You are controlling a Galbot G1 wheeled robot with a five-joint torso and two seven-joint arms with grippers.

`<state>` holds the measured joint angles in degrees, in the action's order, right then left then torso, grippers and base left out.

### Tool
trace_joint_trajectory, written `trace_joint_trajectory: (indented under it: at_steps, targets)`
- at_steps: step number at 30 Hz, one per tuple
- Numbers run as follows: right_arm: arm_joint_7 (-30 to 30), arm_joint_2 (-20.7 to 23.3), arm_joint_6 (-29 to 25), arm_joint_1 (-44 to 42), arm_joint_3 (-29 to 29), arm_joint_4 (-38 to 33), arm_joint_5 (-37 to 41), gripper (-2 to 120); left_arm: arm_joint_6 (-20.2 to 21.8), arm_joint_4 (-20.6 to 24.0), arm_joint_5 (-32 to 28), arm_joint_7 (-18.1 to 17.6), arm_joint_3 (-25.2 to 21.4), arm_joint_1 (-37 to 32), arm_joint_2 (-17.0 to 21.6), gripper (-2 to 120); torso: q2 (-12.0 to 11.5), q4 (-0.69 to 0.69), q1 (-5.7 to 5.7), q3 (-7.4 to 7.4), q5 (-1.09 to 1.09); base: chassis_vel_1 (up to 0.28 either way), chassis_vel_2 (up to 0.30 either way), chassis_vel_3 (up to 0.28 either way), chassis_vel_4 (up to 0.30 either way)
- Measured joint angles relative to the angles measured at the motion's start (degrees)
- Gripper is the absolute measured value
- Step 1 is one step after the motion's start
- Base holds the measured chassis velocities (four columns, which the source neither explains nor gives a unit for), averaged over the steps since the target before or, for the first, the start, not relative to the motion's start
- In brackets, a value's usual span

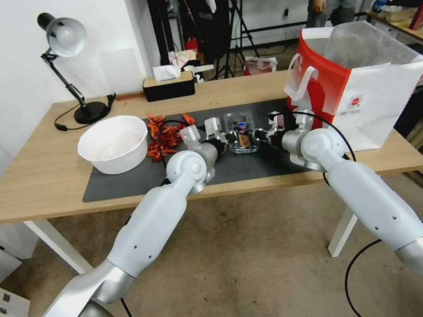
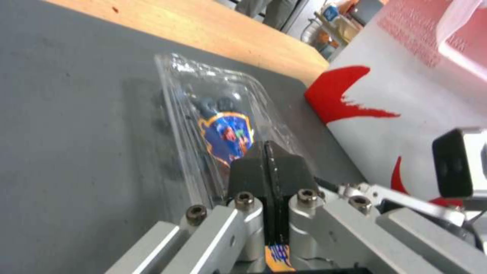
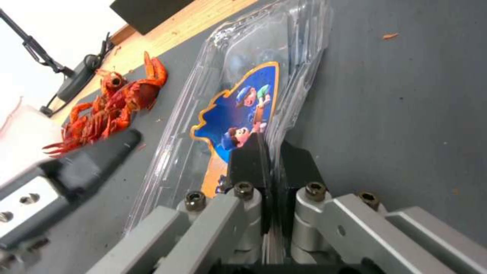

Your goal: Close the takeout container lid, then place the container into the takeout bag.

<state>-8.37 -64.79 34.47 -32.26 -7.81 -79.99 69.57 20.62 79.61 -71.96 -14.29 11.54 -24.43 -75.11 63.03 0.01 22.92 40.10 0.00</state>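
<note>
Two grippers meet at the takeout container (image 1: 241,136), which sits on the dark mat (image 1: 134,178) near the middle of the wooden table (image 1: 37,175). The left gripper (image 2: 268,152) is shut on nothing above the container, its black pads pressed together over the clear plastic. The right gripper (image 3: 269,152) pinches the right rim. The lid (image 3: 243,95) lies down over the box and carries a blue cartoon label. To the right stands the takeout bag (image 1: 373,95), upright and open at the top. Left of the container lie red crayfish (image 1: 165,136), then a white bowl (image 1: 113,144).
</note>
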Motion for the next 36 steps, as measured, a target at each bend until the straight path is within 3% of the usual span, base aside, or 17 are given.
trace_joint_trajectory:
  at_steps: [11,17,19,21,23,26,27,36]
  targets:
    - [-0.05,0.39,-0.15,-0.13,-0.29,-1.29,0.5,0,0.2,5.0,0.67,-1.2,-2.99,-2.82,2.97,0,0.0,-0.01,0.0,0.0,0.0,0.0,0.0,0.0,0.0]
    - [-0.05,0.8,-0.4,-0.4,-0.71,-3.03,0.92,0,0.25,11.81,4.73,-3.25,-6.73,-8.37,5.7,0,0.0,0.0,0.0,0.0,0.0,0.0,0.0,0.0,0.0]
    - [-0.05,0.83,-0.43,-0.41,-0.75,-3.14,0.96,0,0.25,12.09,4.84,-3.35,-6.88,-8.61,5.81,0,0.0,-0.01,0.0,0.0,-0.01,0.0,0.0,0.0,0.0]
    - [0.03,1.19,-0.8,-0.5,-1.0,-4.38,1.33,0,0.64,16.88,6.01,-4.67,-9.78,-12.61,7.82,2,0.0,-0.01,0.0,0.0,-0.01,0.0,0.0,0.0,0.0]
    - [0.07,1.24,-0.9,-0.52,-1.0,-4.61,1.37,0,0.72,17.84,6.18,-4.76,-10.31,-13.52,8.27,3,0.0,-0.01,0.0,0.0,-0.01,0.0,0.0,0.0,0.0]
    - [0.49,1.41,-1.41,-0.55,-1.07,-5.45,1.32,0,0.76,20.79,7.19,-4.84,-12.24,-16.52,9.56,15,0.0,-0.01,0.0,0.0,-0.01,0.0,0.0,0.0,0.0]
    - [1.92,1.56,-2.45,-0.55,-0.94,-6.44,-0.58,0,0.47,24.57,10.11,-4.81,-15.18,-21.18,11.11,28,0.0,0.0,-0.01,0.0,-0.01,0.0,0.0,0.0,0.0]
    - [8.29,1.99,-9.34,-0.75,0.54,-9.73,-8.85,0,-3.26,32.25,18.74,-4.0,-20.51,-31.98,14.19,58,0.0,-0.01,0.0,-0.01,-0.01,0.0,0.0,0.0,0.0]
